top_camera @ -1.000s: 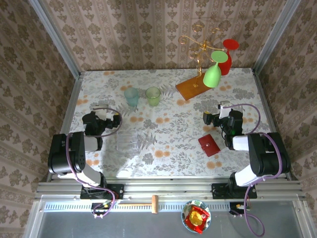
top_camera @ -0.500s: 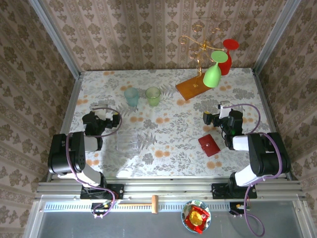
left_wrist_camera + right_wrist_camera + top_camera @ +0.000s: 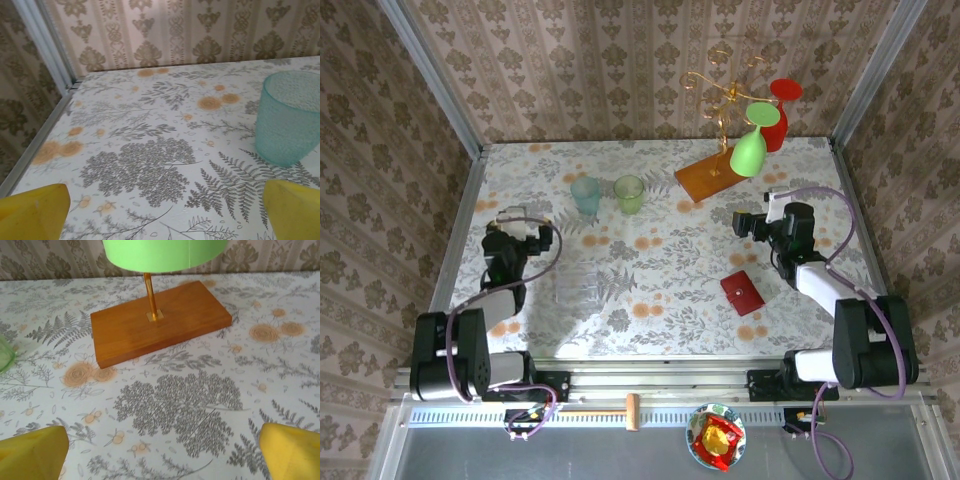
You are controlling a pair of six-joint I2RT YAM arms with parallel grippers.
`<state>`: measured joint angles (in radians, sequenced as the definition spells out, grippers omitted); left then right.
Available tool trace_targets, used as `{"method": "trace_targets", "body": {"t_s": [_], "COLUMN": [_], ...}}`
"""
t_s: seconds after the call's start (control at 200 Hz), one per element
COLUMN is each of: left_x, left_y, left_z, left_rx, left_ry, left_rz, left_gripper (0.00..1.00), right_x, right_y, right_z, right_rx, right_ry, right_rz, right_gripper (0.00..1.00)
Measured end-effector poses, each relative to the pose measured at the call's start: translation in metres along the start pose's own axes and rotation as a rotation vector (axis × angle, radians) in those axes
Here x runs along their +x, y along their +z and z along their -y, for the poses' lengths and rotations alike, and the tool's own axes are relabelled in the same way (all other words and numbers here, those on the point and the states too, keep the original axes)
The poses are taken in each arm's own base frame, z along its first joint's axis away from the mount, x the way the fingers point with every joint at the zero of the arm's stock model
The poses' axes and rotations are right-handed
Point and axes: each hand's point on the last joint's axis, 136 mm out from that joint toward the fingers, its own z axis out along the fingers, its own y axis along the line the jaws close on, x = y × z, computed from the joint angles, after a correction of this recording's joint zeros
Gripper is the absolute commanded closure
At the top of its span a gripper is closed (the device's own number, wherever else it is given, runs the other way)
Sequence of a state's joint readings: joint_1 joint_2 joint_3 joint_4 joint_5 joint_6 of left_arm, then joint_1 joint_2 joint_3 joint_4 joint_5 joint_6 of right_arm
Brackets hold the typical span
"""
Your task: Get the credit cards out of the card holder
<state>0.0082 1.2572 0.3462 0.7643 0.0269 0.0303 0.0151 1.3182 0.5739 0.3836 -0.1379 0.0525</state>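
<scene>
The card holder (image 3: 743, 292), a small red wallet, lies closed and flat on the flowered table at the right. The credit cards are hidden. My right gripper (image 3: 758, 218) hovers beyond the holder, pointing at the wooden base board, and does not touch it. In the right wrist view it (image 3: 162, 452) is open, its yellow fingertips (image 3: 32, 455) wide apart over bare tablecloth. My left gripper (image 3: 520, 225) is far off at the left side. It (image 3: 165, 212) is open too, with nothing between its yellow fingertips (image 3: 32, 212).
A teal cup (image 3: 586, 195) (image 3: 292, 117) and a green cup (image 3: 629, 193) stand at the back middle. The orange-brown base board (image 3: 712, 178) (image 3: 157, 320) carries a gold rack with a green glass (image 3: 750, 148) and a red glass (image 3: 778, 112). A clear plastic object (image 3: 580, 287) lies at the left.
Both arms have drawn back their elbows, and each gripper sits a little higher above the table. The card holder has not moved.
</scene>
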Motion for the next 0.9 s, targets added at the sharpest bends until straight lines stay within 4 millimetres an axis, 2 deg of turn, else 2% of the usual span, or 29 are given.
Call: {"method": "trace_targets", "body": {"t_s": [0.14, 0.255, 0.345, 0.395, 0.56, 0.695, 0.805, 0.9], "left_x": [-0.011, -0.021, -0.023, -0.022, -0.008, 0.009, 0.027, 0.041], "left_y": [-0.006, -0.010, -0.015, -0.018, -0.028, -0.041, -0.055, -0.069], "left_z": [-0.006, 0.001, 0.008, 0.010, 0.013, 0.021, 0.033, 0.046], "left_rx": [-0.029, -0.010, 0.009, 0.014, 0.006, 0.014, 0.039, 0.070], "left_ry": [-0.073, -0.134, -0.171, -0.197, -0.285, -0.353, -0.391, -0.417], "left_rz": [-0.026, -0.057, -0.104, -0.142, -0.310, -0.475, -0.606, -0.713], "left_gripper": [0.04, 0.05, 0.14, 0.15, 0.21, 0.26, 0.29, 0.39], "right_x": [0.013, 0.017, 0.021, 0.024, 0.031, 0.041, 0.052, 0.058], "right_y": [-0.012, -0.023, -0.029, -0.032, -0.037, -0.035, -0.034, -0.033], "right_z": [-0.014, -0.024, -0.036, -0.046, -0.081, -0.104, -0.116, -0.119], "right_rx": [0.002, -0.003, -0.017, -0.033, -0.091, -0.124, -0.140, -0.145], "right_ry": [0.018, 0.052, 0.080, 0.089, 0.126, 0.140, 0.144, 0.157], "right_rz": [-0.102, -0.170, -0.228, -0.263, -0.361, -0.428, -0.469, -0.493], "right_gripper": [0.05, 0.10, 0.17, 0.23, 0.31, 0.30, 0.27, 0.26]}}
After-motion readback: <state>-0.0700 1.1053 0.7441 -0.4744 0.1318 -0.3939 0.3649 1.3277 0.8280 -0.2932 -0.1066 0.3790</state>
